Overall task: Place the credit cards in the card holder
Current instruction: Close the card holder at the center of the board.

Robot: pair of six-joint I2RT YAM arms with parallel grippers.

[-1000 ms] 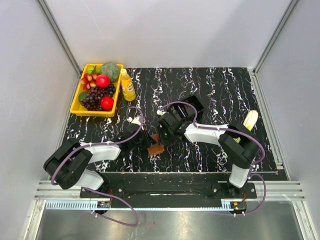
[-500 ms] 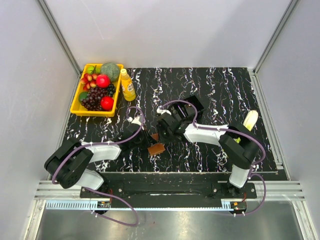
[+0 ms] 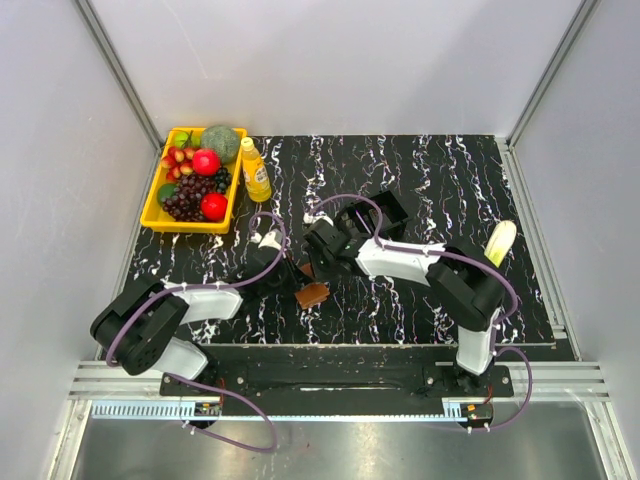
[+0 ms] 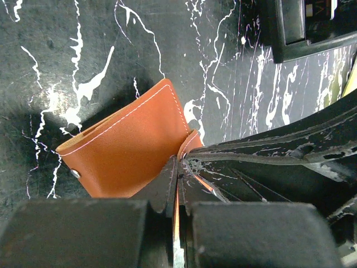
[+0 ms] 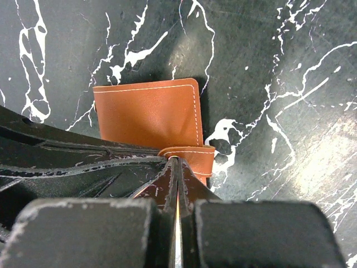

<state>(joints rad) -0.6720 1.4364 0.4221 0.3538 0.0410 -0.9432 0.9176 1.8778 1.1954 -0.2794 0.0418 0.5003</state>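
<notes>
Compared with a second ago, the right gripper (image 3: 310, 268) has shifted a little. It and the left gripper (image 3: 297, 283) both pinch tightly closed on the flat brown leather card holder (image 3: 313, 296), which sits near the front edge of the black white-veined table (image 3: 430, 180), between grey walls (image 3: 350, 60).

The card holder (image 4: 131, 148) looked like smooth tan leather with a soft sheen, with pale stitching along its edge and a small metal stud (image 4: 75, 173). The desk (image 4: 61, 50) was black and marble-patterned with white veins, faintly glossy. The left gripper (image 4: 177, 167) was matt, grainy black plastic.
</notes>
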